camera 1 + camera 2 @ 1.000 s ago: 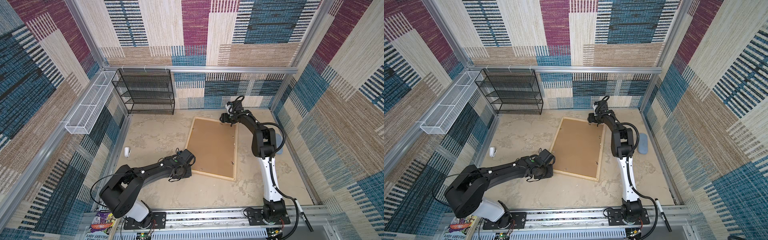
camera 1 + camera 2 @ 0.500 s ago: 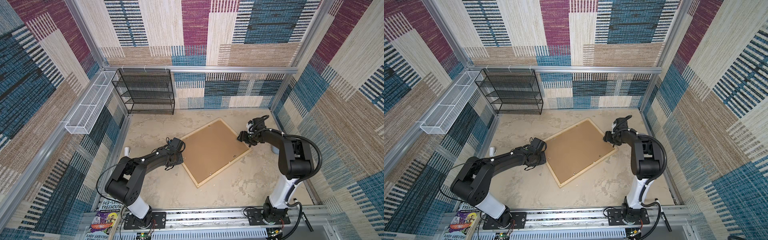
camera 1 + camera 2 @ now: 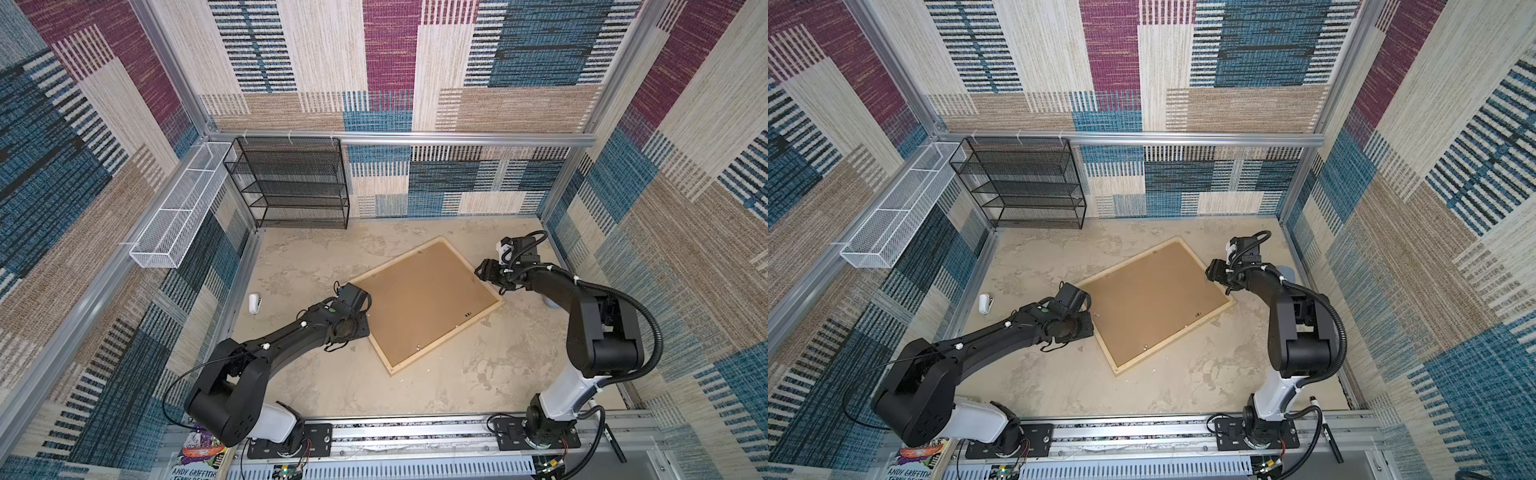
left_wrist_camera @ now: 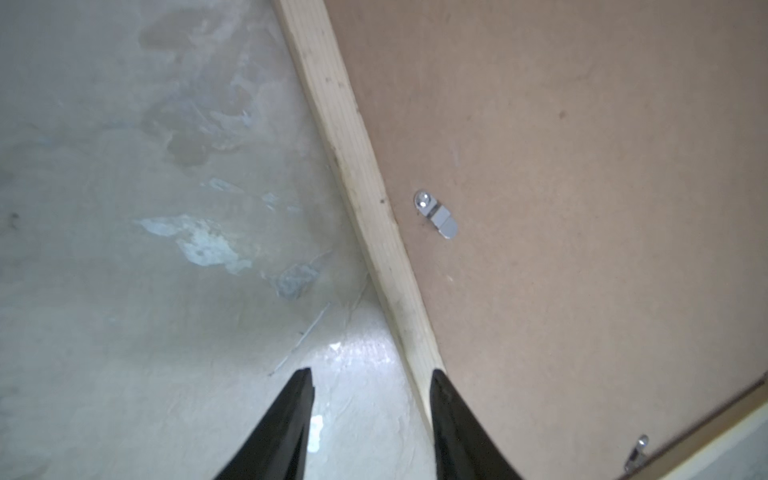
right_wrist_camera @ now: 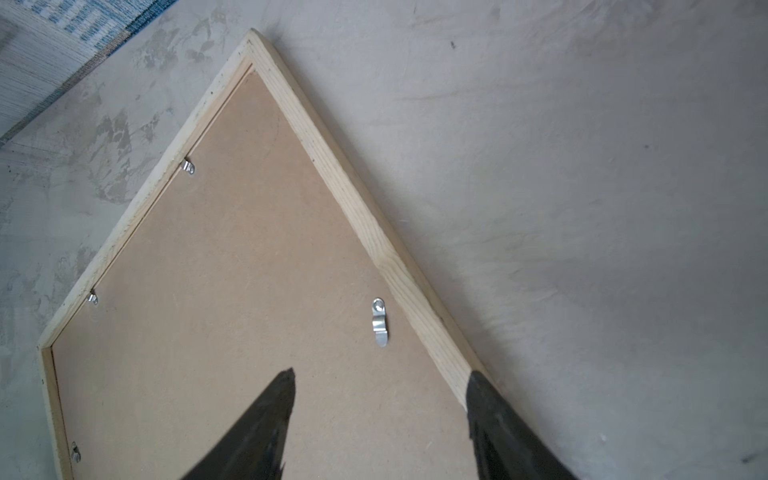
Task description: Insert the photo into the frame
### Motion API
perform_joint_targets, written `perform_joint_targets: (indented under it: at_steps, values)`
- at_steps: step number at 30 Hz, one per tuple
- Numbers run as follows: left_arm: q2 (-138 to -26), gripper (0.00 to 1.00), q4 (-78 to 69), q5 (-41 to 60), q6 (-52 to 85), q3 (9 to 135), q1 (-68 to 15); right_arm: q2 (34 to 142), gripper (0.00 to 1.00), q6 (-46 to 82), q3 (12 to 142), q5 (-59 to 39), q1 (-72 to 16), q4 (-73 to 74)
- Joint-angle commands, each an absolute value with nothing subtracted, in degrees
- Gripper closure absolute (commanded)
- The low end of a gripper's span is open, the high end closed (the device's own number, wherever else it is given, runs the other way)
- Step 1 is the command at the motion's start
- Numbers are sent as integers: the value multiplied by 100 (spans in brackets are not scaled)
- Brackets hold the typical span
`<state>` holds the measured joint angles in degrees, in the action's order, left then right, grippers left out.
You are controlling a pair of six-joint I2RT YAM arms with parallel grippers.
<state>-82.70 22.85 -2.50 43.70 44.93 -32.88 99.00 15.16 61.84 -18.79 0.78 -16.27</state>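
Left gripper (image 4: pixel 370 374) jaws stand apart at the left side of the large pale-wood picture frame (image 3: pixel 446 337), which lies face down and turned diagonally mid-table. Right gripper (image 5: pixel 382 374), jaws wide apart, straddles its right rail. Bare beige tabletop (image 3: pixel 478 374) surrounds it. Inside sits brown hardboard backing (image 3: pixel 424 303) under small metal clips (image 5: pixel 379 322).

Centre being blocked
Passage is being barred by the frame (image 3: pixel 426 303); the near floor (image 3: pixel 374 395) is being left open.

Pale-wood frame (image 5: pixel 347 195) lies back-up, diagonally.
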Motion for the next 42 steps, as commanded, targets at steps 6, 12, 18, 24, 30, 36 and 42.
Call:
perform_joint_targets:
  at_steps: [6,12,18,24,30,36,42]
  values:
    - [-8487,51,1881,-53,4953,4455,-3694,9902,33,1611,6084,-2064,79,-1332]
    - [-8569,62,2030,-117,4883,4499,-3744,9871,33,1608,6047,-2091,79,-1319]
    - [-8687,72,2308,-176,4623,4655,-3744,9853,33,1630,6029,-2126,79,-1294]
    - [-8884,75,2365,-136,4342,4770,-3744,9840,33,1643,5999,-2234,79,-1258]
    - [-9149,81,2287,-149,3755,4958,-3654,9655,34,1744,5822,-2522,20,-1046]
    - [-9344,86,2098,-86,2942,5218,-3446,9423,34,1948,5629,-2759,-300,-760]
    - [-9492,86,2327,-106,2527,5663,-3322,9497,34,2344,5570,-3039,-1130,-279]
